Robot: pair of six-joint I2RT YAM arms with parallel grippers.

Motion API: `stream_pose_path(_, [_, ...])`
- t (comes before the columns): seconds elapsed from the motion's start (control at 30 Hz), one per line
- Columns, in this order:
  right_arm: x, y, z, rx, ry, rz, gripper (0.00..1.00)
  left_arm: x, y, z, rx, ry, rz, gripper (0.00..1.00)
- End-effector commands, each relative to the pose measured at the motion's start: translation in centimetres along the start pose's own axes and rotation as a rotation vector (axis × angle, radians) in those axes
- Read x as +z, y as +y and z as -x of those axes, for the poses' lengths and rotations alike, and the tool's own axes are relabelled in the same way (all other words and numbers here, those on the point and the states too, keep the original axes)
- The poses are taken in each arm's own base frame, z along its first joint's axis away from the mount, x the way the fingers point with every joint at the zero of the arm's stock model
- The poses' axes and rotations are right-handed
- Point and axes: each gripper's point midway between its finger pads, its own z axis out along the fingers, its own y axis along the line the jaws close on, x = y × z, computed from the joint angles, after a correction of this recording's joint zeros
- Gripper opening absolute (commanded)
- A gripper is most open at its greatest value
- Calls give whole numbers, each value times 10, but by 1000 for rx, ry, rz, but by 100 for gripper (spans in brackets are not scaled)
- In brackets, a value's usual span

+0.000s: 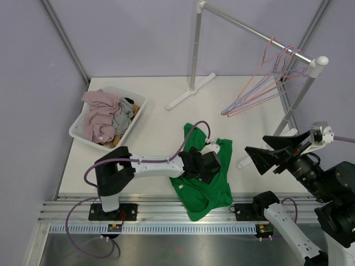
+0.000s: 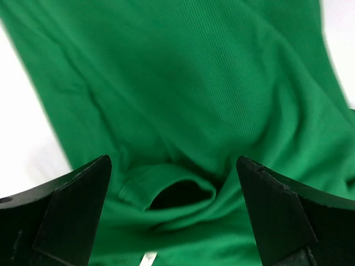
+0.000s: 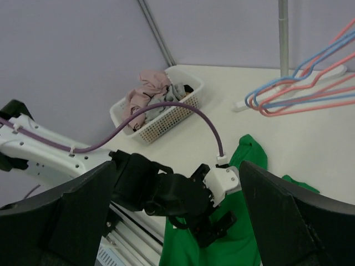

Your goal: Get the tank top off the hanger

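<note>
Overhead overview; wrist views toward tank top point(image 1: 213, 191)

Pale lavender walls point(image 1: 138, 33) close the space in, with a grey metal frame post point(image 1: 66, 41) slanting at 10 o'clock. The white table point(image 1: 161, 133) carries a white garment rack point(image 1: 249, 25) toward 1 o'clock and a clothes-filled basket point(image 1: 128, 92) at 10 o'clock. A slotted aluminium rail point(image 1: 166, 213) edges it at 6 o'clock.

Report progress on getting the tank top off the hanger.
Done, apparently: the green tank top lies on the table with no hanger visible in it; hangers hang on the rail. In hand: left gripper open just above the fabric, right gripper open, off aside. Left: nothing evident, unless the left arm hides a hanger.
</note>
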Motion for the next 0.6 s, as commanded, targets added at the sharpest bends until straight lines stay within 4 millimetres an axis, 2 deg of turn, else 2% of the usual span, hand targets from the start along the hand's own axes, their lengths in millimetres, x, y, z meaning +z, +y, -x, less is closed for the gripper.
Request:
stream_pose_path(0.0, [-28, 3, -32, -68, 63, 44, 99, 19, -20, 10, -24, -8, -39, 99])
stream_pose_path(0.1, [-43, 8, -36, -88, 34, 71, 99, 37, -23, -6, -22, 32, -32, 97])
stream_pose_path(0.17, [-50, 12, -34, -100, 21, 81, 99, 41, -23, -11, -26, 43, -37, 83])
stream_pose_path(0.2, [-52, 13, -33, -110, 16, 84, 99, 43, -22, -15, -29, 47, -40, 56])
stream_pose_path(0.27, [-55, 14, -32, -113, 12, 83, 99, 42, -21, -15, -41, 39, -38, 29])
stream_pose_path(0.3, [-57, 14, -31, -118, 8, 81, 100, 40, -15, -16, -46, 37, -25, 10])
stream_pose_path(0.33, [-57, 13, -31, -116, 7, 78, 99, 34, -13, -11, -55, 17, -22, 1])
stream_pose_path(0.43, [-57, 12, -31, -114, 2, 72, 99, 20, 8, -2, -74, -24, 43, 0])
stream_pose_path(0.47, [-57, 12, -31, -112, 2, 73, 100, 4, 16, 7, -91, -51, 52, 0])
stream_pose_path(0.53, [-58, 12, -32, -108, -4, 72, 100, -10, 38, 21, -122, -101, 112, 0])
stream_pose_path(0.57, [-59, 12, -32, -107, -8, 70, 100, -29, 51, 30, -145, -127, 131, 0])
